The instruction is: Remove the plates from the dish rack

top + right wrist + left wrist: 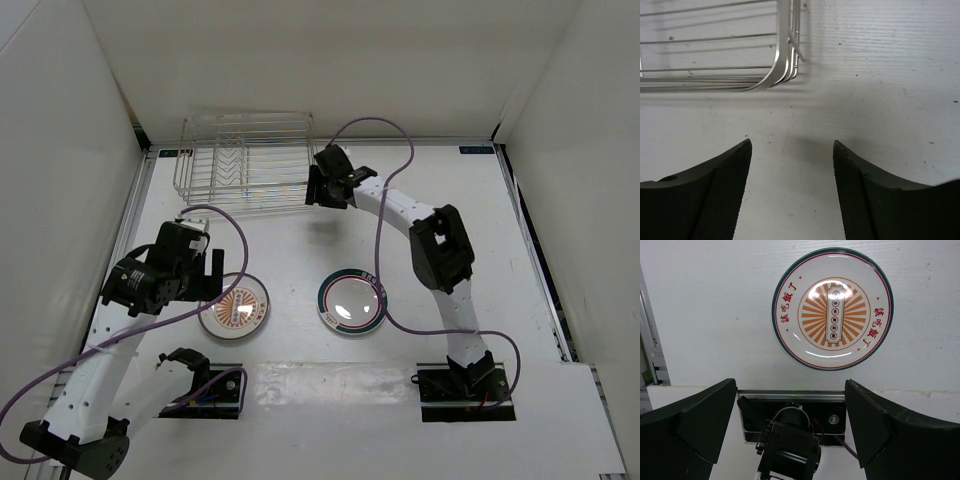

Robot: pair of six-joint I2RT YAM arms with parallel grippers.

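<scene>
Silver wire makes up the dish rack [230, 150], which sits at the far left of the white table [290, 250]. Two plates already lie flat on the near part of the table: the sunburst plate [233, 308] on the left and the teal-rimmed plate [352, 302] to its right, set well apart, probably so each can be put down without knocking the other. No plate shows in the rack, only bare wires, so it looks empty. The right gripper [320, 188] hovers just beside the rack's right end with its fingers spread and nothing between them, so it looks lined up to reach in. The right wrist view shows only the rack's rounded corner and bare table ahead. The left gripper [205, 272] hangs above the sunburst plate, jaws wide apart and empty, likely just clear of a plate it has no further need to hold.
</scene>
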